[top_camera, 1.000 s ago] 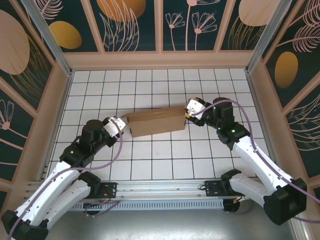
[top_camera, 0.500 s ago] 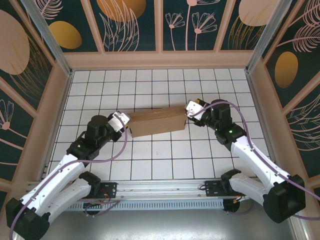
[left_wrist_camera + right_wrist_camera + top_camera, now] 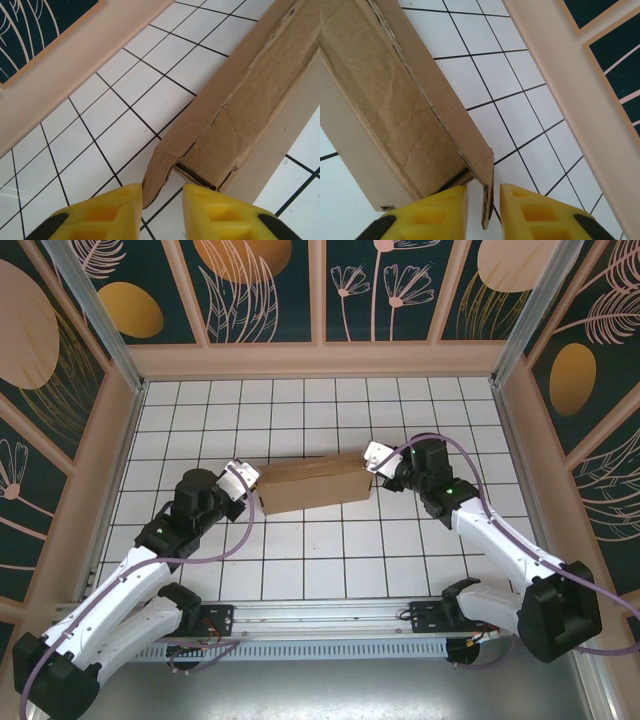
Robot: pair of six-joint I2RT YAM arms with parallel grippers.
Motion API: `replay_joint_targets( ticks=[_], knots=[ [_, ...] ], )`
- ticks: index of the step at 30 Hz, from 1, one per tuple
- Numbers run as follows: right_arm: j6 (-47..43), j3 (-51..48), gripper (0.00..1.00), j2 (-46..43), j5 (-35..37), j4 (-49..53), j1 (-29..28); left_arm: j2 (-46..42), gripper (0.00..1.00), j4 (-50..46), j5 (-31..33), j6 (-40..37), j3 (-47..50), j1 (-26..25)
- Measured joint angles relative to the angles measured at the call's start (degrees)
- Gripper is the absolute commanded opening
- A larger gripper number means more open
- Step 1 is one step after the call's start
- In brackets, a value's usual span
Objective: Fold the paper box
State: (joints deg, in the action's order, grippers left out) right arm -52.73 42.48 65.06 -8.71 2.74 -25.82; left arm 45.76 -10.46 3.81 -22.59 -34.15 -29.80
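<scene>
White tiled worktop [image 3: 300, 560] holds the box [image 3: 312, 485] in the middle, light, thin and easy to tear, so grab its end flaps, where the left tool [image 3: 162, 212] and right tool [image 3: 484, 212] sit narrow, pinching or not I cannot tell.

The white, black-gridded table [image 3: 300, 570] lay evenly lit; round it on three sides stood beige-framed teal walls [image 3: 270, 290] printed with pale leaves and orange discs.
</scene>
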Motion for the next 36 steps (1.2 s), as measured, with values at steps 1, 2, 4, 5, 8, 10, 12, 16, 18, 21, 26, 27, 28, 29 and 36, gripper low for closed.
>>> replay_joint_targets(
  ticks=[1, 2, 4, 5, 8, 10, 12, 16, 18, 21, 26, 27, 28, 29, 36],
  knots=[
    [0.2, 0.0, 0.17, 0.2, -0.2, 0.0, 0.0, 0.0, 0.22, 0.0, -0.2, 0.1, 0.0, 0.0],
    [0.5, 0.2, 0.14, 0.5, -0.3, 0.0, 0.0, 0.0, 0.19, 0.0, -0.3, 0.2, 0.0, 0.0],
    [0.9, 0.5, 0.10, 1.0, -0.4, 0.0, 0.0, 0.0, 0.11, 0.0, -0.4, 0.5, 0.0, 0.0],
    [1.1, 0.7, 0.10, 1.0, -0.4, 0.0, 0.0, 0.2, 0.08, 0.0, -0.5, 0.6, 0.0, 0.0],
    [2.1, 1.1, 0.09, 1.0, -0.8, 0.1, 0.0, 1.2, 0.01, 0.0, -1.2, 1.0, 0.0, 0.0],
    [2.8, 1.7, 0.06, 1.0, -1.6, 0.4, 0.0, 2.3, 0.00, -0.1, -2.0, 1.4, -0.2, 0.0],
    [4.2, 2.4, 0.02, 1.0, -2.3, 0.9, 0.0, 3.6, 0.00, -0.3, -3.0, 2.2, -0.6, 0.0],
    [7.3, 4.1, 0.00, 1.6, -3.5, 1.8, 0.0, 5.3, 0.00, -0.5, -4.9, 4.5, -1.8, 0.0],
    [9.2, 5.0, 0.00, 2.2, -3.6, 2.0, -0.2, 6.1, 0.00, -0.5, -6.5, 6.2, -2.5, 0.0],
    [12.0, 5.4, 0.00, 2.8, -3.3, 2.4, -1.0, 7.5, 0.00, -0.5, -8.2, 9.2, -3.8, 0.0],
    [17.9, 6.5, 0.00, 4.2, -1.2, 4.5, -4.3, 9.0, 0.00, -1.0, -9.4, 14.2, -5.9, 0.0],
    [19.2, 7.0, 0.00, 4.7, -0.5, 5.0, -5.0, 9.3, 0.00, -1.3, -9.5, 15.2, -6.4, 0.0],
    [20.5, 7.6, 0.00, 5.4, 0.1, 5.3, -5.7, 9.6, 0.00, -1.7, -9.7, 16.2, -6.9, 0.0],
    [22.0, 8.2, 0.00, 6.1, 0.8, 5.7, -6.5, 9.9, 0.00, -2.0, -10.0, 17.2, -7.5, 0.0],
    [33.0, 11.0, 0.00, 8.3, 7.2, 7.9, -10.1, 12.5, 0.01, -5.0, -11.6, 23.8, -10.7, 0.0]
  ],
)
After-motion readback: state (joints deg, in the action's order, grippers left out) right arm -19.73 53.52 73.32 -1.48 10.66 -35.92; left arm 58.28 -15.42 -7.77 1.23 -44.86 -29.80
